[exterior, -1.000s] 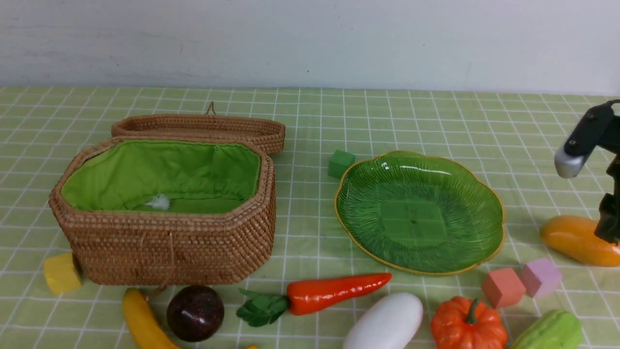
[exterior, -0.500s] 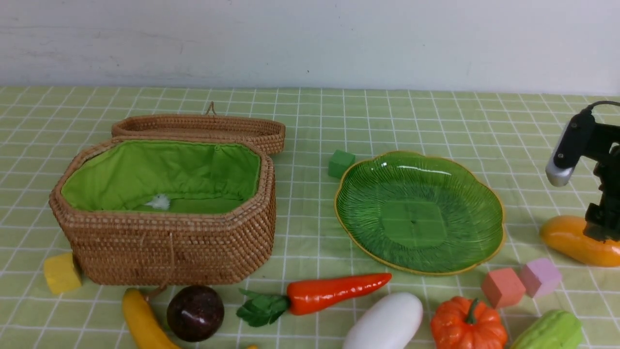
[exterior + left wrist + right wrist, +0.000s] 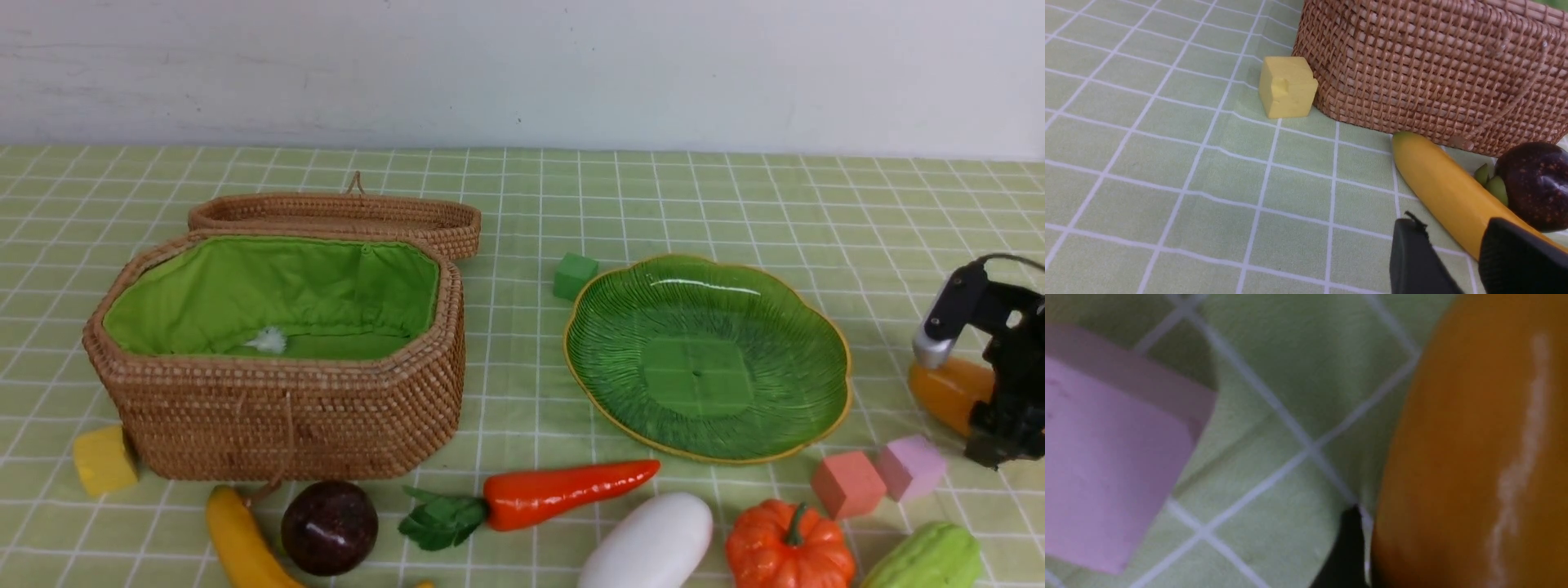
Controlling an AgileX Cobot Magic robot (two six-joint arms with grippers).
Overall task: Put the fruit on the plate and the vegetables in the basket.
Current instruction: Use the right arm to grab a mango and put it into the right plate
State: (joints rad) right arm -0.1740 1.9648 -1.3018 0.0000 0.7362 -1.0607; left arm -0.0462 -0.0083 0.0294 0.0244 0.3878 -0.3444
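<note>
Behind right claw (image 3: 1000,433), mango (image 3: 947,392) seemingly half-hidden

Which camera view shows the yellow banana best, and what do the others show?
The left wrist view: the banana lies large and sharp beside the basket, one end behind the left pincer. The front view crops it; the right wrist view misses it.

We take this for a robot test bench: a checked green tablecloth (image 3: 522,212) under a bare white wall (image 3: 522,65) along the top, a plastic carrot (image 3: 563,490) bottom centre, a foam cube (image 3: 847,483) lower right, a robot arm (image 3: 1012,351) at the right edge.
</note>
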